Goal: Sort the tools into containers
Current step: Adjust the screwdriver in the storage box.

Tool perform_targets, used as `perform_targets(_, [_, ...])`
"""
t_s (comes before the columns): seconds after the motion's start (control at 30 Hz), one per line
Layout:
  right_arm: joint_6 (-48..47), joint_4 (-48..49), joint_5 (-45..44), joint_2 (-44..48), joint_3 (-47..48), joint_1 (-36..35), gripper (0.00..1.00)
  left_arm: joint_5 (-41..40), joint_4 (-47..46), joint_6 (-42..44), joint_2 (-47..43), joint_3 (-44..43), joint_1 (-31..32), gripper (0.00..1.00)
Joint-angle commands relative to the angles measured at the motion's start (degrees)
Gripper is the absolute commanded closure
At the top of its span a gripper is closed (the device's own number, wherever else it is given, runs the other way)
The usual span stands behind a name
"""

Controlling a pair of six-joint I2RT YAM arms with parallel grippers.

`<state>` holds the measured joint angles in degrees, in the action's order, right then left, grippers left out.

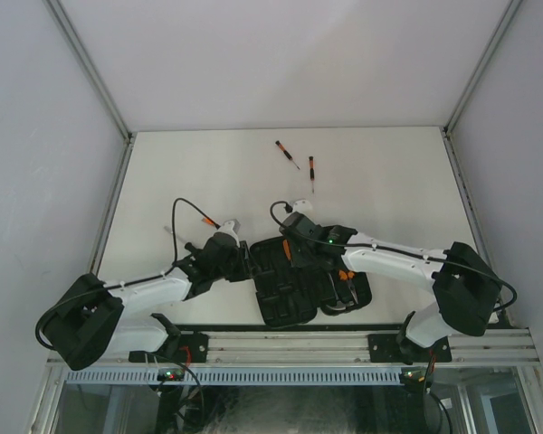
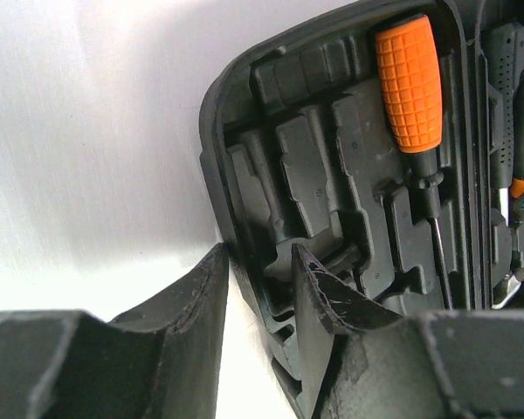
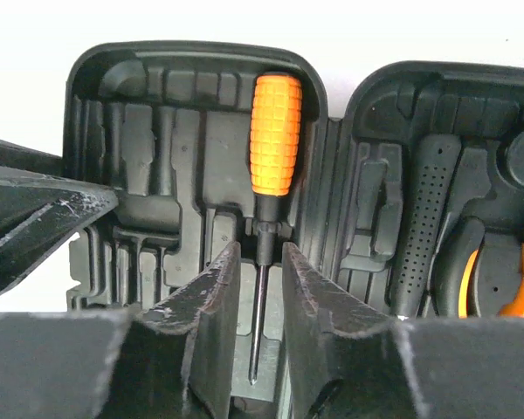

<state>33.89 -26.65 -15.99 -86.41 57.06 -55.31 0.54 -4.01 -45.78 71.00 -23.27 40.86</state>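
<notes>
While the tool case (image 1: 285, 312) lies open on the near part of the table (image 1: 389, 181), between the two arms, both arms work at its left half. The left jaws straddle the case's left rim (image 2: 211, 157), one finger (image 2: 192, 301) outside the wall and the other finger (image 2: 319, 292) inside the tray. This placement probably steadies the shell against sliding; whether they actually pinch the rim cannot be told.

The right jaws stand released on either side of the thin shaft of an orange-handled screwdriver (image 3: 275, 131), with a gap on both sides, so they grasp nothing. That screwdriver rests in a moulded slot at the right edge of the left half, beside the hinge, handle toward the far side, and appears seated.

In the right half, a black dimpled handle (image 3: 424, 218) and an orange-edged tool (image 3: 506, 292), partly out of view, occupy slots. Several slots in the left half are bare.

A loose screwdriver (image 1: 287, 154) and a second loose screwdriver (image 1: 311, 172) lie on the far part of the table, well apart from the case, so sorting seems partly done. Nothing lies between them and the case. The right fingers, close beside the seated shaft, could drag it when lifting away.
</notes>
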Motion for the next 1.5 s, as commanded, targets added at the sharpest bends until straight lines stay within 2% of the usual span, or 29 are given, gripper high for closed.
perform_targets(0.0, [1.26, 2.68, -0.75, 2.82, -0.74, -0.59, 0.74, 0.94, -2.05, 1.22, -1.81, -2.83, 0.27, 0.61])
perform_targets(0.17, [1.90, 2.81, -0.04, 2.31, -0.85, -0.81, 0.70, 0.91, -1.92, 1.28, -1.59, -2.88, 0.27, 0.60])
perform_targets(0.73, [2.95, 4.44, 2.96, -0.08, -0.81, -0.73, 0.67, 0.57, -2.14, 1.66, -1.73, -2.81, 0.29, 0.59])
perform_targets(1.1, [3.58, 3.99, 2.18, -2.53, -0.80, 0.12, 0.73, 0.61, -1.97, 1.92, -2.01, -2.78, 0.32, 0.58])
perform_targets(1.47, [2.23, 3.66, 5.32, -5.31, -0.76, 2.68, 0.78, 0.84, -2.14, 1.86, -1.48, -2.82, 0.27, 0.57])
